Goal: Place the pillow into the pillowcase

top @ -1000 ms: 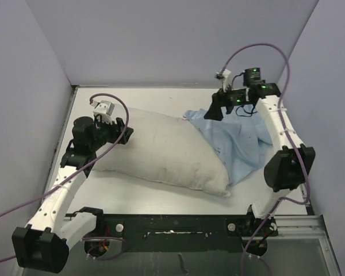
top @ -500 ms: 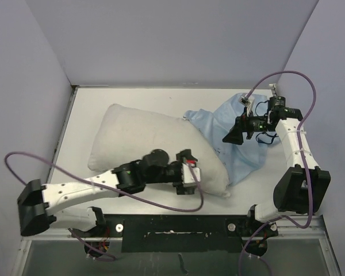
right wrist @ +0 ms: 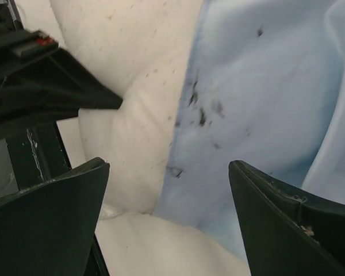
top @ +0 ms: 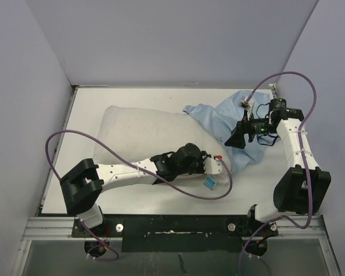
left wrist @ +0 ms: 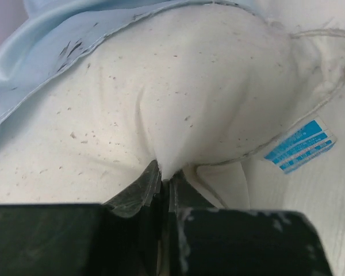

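The pillow (top: 132,135) lies on the bench (top: 86,106), its near right corner pinched in my left jaws. My right jaws gape, released, above the pillowcase (top: 215,118).

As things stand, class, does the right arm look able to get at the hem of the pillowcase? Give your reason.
Probably yes. The right gripper hangs open over the pillowcase where its hem meets the pillow, with nothing between. The left gripper, shut on the pillow, sits off to one side.
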{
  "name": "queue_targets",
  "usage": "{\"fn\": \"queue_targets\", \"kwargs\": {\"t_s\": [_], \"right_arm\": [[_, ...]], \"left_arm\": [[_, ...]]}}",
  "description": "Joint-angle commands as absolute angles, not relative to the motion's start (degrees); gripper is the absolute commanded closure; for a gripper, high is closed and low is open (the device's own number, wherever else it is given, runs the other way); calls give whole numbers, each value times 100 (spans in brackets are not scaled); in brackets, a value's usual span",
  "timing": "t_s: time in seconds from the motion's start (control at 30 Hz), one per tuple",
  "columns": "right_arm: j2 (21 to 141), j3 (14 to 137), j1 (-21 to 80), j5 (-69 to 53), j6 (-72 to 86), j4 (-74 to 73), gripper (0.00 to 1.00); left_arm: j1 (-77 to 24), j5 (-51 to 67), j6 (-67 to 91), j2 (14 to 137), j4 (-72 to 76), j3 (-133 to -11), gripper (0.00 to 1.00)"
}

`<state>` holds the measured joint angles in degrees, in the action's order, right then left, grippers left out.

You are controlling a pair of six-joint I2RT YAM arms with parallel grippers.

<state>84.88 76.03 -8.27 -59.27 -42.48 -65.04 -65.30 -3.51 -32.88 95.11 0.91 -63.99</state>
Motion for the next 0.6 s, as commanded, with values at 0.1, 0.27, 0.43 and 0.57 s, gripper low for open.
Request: {"fn": "queue_targets", "kwargs": {"t_s": [0.1,0.27,0.43,0.57], "right_arm": [[8154,7354,-843,-5797,-4112,-6188,15],[8185,6991,-623,-4906,-3107,-5387,24],[8292,6719,-11,-3908,-2429,-4696,25],[8678,6932,48,-3373,-1983,-4458,38]], "left_arm": [[-5605,-392,-1554,9561,465,-6846,100],[-5374,-69,-1104,9810,382,-7140,100],[-5282,198,-764,10007,521,-7268,100],[-5226,336,-600,10018,586,-7231,100]]}}
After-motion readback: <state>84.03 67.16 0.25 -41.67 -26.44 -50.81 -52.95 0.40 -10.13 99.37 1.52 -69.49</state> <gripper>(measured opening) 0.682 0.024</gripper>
